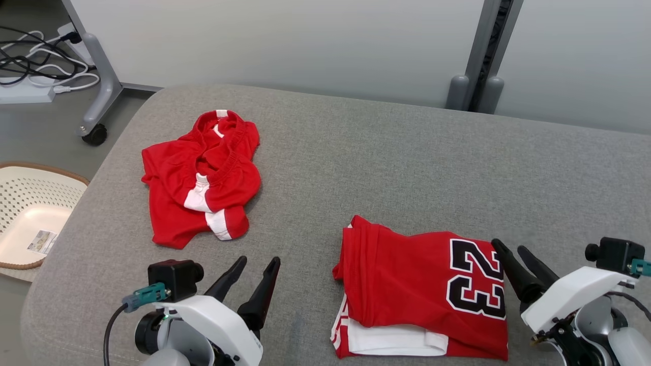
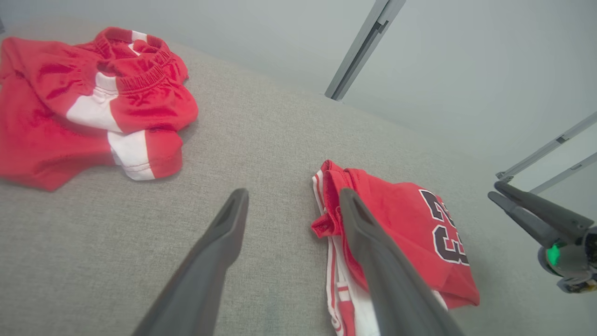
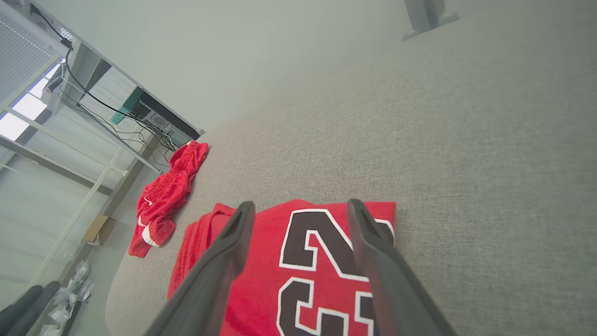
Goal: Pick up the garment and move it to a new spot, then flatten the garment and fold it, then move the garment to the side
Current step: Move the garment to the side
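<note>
The jersey (image 1: 422,295) lay folded; left claw (image 1: 259,260) and right claw (image 1: 507,246) gaped empty. Moving it aside seemingly remained.

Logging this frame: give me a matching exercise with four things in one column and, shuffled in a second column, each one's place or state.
Things
1. numbered jersey
2. red shorts
3. white basket
4. left gripper

Places or states
A. crumpled, far left of the grey surface
B. open, holding nothing
C. down beside the surface's left edge
D. folded, near right of the surface

Pairs: 1-D, 2-A, 3-C, 4-B
</note>
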Tool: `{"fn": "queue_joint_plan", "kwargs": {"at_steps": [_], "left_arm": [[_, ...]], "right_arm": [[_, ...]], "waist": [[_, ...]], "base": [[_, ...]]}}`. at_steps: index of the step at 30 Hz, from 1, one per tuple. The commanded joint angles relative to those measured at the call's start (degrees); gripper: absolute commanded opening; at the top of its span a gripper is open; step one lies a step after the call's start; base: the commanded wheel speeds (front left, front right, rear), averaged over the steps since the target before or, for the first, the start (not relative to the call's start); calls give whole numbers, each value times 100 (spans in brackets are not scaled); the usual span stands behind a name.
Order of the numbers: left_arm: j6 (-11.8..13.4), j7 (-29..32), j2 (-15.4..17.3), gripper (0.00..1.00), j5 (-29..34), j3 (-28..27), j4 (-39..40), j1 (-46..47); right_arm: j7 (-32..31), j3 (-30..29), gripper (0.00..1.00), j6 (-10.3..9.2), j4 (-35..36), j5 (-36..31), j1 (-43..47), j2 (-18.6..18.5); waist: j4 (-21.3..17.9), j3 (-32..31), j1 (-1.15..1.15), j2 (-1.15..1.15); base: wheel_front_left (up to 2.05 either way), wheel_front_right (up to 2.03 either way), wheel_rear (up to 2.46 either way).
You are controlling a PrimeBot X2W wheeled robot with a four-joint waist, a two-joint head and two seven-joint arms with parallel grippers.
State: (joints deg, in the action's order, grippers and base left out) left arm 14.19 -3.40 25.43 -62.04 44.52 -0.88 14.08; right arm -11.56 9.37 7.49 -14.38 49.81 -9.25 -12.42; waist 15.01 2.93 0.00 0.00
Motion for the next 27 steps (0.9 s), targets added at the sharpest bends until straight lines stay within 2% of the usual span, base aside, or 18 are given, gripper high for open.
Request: {"fn": "queue_joint_plan", "kwargs": {"at_steps": [1,9,18,25,27], "left_arm": [[20,-47,30,100,77,-5,-17,53],[35,-418,10,100,455,62,-184,151],[93,-1039,-5,100,1125,7,-474,200],[5,-1168,-265,100,1503,-331,-718,-10],[-105,-1170,-416,100,1701,-547,-735,-127]], "right_arm": [[16,-55,100,1,-58,-36,52,29],[32,-192,100,1,-273,-72,112,207],[-85,-272,100,1,-543,19,151,188],[-74,-555,100,1,-793,-112,202,158],[-162,-682,100,1,-925,-169,266,166]], "waist": [[-8,10,0,0],[32,21,0,0],[298,34,0,0],[531,63,0,0],[620,67,0,0]], "base": [[0,0,0],[0,0,0],[0,0,0],[0,0,0],[0,0,0]]}}
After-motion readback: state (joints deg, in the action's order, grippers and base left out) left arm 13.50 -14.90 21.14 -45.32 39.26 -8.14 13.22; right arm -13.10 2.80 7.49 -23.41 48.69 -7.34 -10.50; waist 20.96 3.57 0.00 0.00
